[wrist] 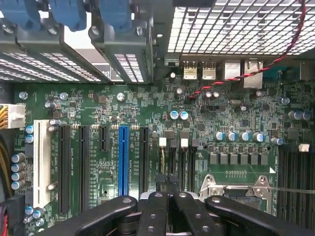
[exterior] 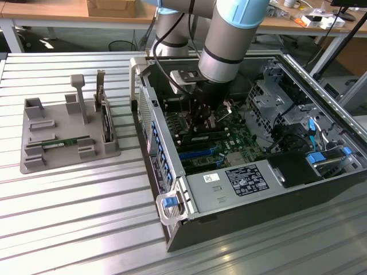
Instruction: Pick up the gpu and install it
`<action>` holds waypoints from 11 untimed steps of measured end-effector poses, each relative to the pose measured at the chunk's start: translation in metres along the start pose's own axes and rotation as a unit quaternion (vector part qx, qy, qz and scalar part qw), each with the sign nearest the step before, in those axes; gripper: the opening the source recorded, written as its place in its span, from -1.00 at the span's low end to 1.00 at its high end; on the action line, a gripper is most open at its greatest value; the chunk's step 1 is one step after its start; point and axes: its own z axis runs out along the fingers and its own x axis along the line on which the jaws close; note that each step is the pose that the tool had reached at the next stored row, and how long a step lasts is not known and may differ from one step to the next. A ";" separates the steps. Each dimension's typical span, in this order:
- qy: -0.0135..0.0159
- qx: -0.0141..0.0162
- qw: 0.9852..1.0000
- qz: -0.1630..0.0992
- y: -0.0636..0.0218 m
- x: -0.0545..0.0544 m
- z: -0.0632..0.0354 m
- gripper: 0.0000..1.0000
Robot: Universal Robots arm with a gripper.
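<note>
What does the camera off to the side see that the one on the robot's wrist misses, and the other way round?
The exterior view alone takes in the grey holder tray on the slatted table, with a green memory stick lying in it and a dark expansion card standing upright beside it, plus the arm over the open computer case. The wrist view alone gives a close look at a blue expansion slot, a white slot and a red-and-black twisted wire. Both show the green motherboard and the shut gripper above it, holding nothing.

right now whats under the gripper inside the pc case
The gripper, shut and empty, hangs over the green motherboard with its blue slot. The gpu stands outside on the grey holder.
</note>
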 end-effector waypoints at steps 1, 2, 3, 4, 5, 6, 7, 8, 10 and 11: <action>0.000 0.000 1.000 0.000 0.0003 0.000 0.0013 -0.79; 0.000 0.000 1.000 0.000 0.0004 0.000 0.0023 -0.79; 0.000 0.000 1.000 0.000 0.0005 0.000 0.0034 -0.79; 0.000 0.000 1.000 0.000 0.0006 0.000 0.0042 -0.79; 0.000 0.000 1.000 0.000 0.0006 0.000 0.0055 -0.79; 0.000 0.000 1.000 0.000 0.0006 0.000 0.0062 -0.79; 0.000 0.000 1.000 0.000 0.0006 0.000 0.0068 -0.79; 0.000 0.000 1.000 0.000 0.0006 0.000 0.0077 -0.79; 0.000 0.000 1.000 0.000 0.0006 0.000 0.0079 -0.79; -0.001 0.001 1.000 0.000 0.0006 0.000 0.0055 -0.79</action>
